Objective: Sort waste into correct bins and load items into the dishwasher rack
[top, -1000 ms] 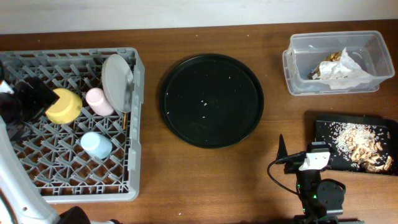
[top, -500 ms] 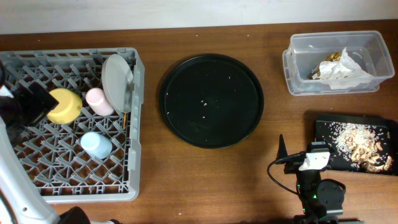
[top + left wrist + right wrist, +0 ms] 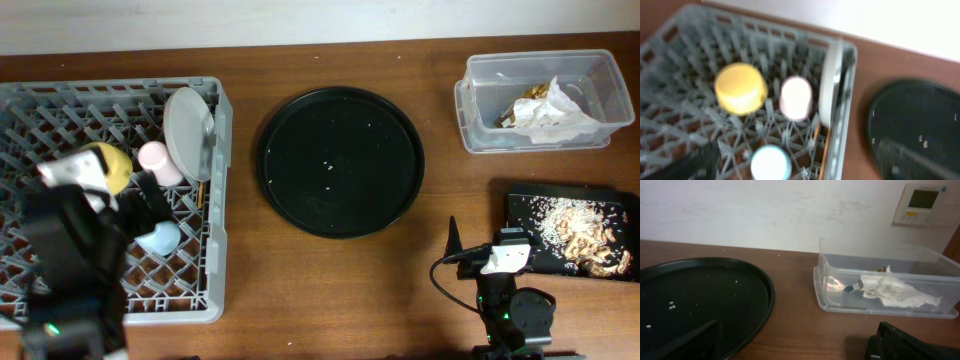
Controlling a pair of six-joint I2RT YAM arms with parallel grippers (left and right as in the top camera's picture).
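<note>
The grey dishwasher rack [image 3: 215, 200] holds the yellow bowl [image 3: 112, 165], pink cup [image 3: 155, 158], light-blue cup [image 3: 160, 237], the grey plate [image 3: 187, 130] on edge, and chopsticks [image 3: 201, 190]. The left wrist view shows the bowl [image 3: 740, 89], pink cup [image 3: 796, 97], blue cup [image 3: 771, 162] and plate [image 3: 831, 82]. My left gripper [image 3: 800, 170] is open and empty above the rack, motion-blurred. The clear tub [image 3: 470, 110] holds a napkin [image 3: 550, 110] and the wrapper [image 3: 525, 100]. The flat black container [image 3: 520, 215] holds food scraps [image 3: 585, 235]. My right gripper [image 3: 797, 347] is open and empty, low over the table.
The large round black tray [image 3: 340, 160] lies mid-table with a few crumbs; it also shows in the right wrist view [image 3: 705, 295], left of the clear tub [image 3: 840, 295]. My right arm [image 3: 505, 290] sits at the front edge, left of the black container.
My left arm has swung from the rack's left edge to the middle of the rack, fast enough to blur. The right arm has not moved.
</note>
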